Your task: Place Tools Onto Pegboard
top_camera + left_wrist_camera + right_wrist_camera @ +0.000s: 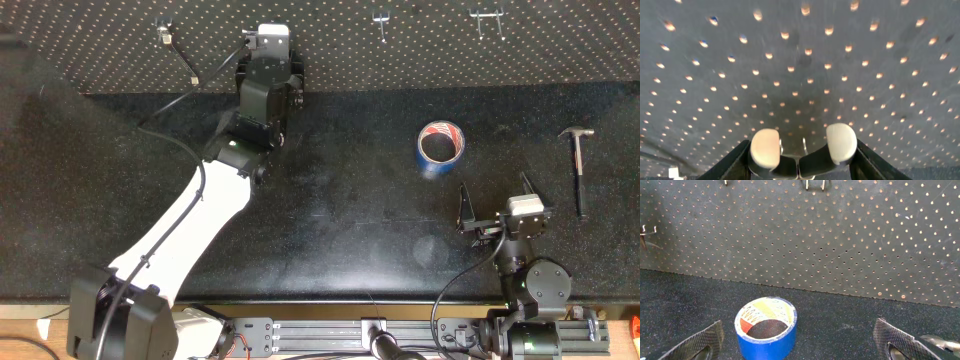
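One light, stiff tape roll [765, 347]: I'd pinch its wall. Right gripper [800, 344] jaws gape empty; left gripper [803, 145] jaws part-open, most likely holding something.

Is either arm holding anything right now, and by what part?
The left arm most likely is, but I can't tell by what part. The right gripper is open, short of the tape roll. The left gripper is part-open against the pegboard; whether it touches the thin wire there is unclear.

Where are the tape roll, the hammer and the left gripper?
tape roll [766, 347]: right wrist view, on its blue outer wall.
hammer [578, 175]: top view, on the middle of its handle.
left gripper [802, 144]: left wrist view, midway between its fingertips.
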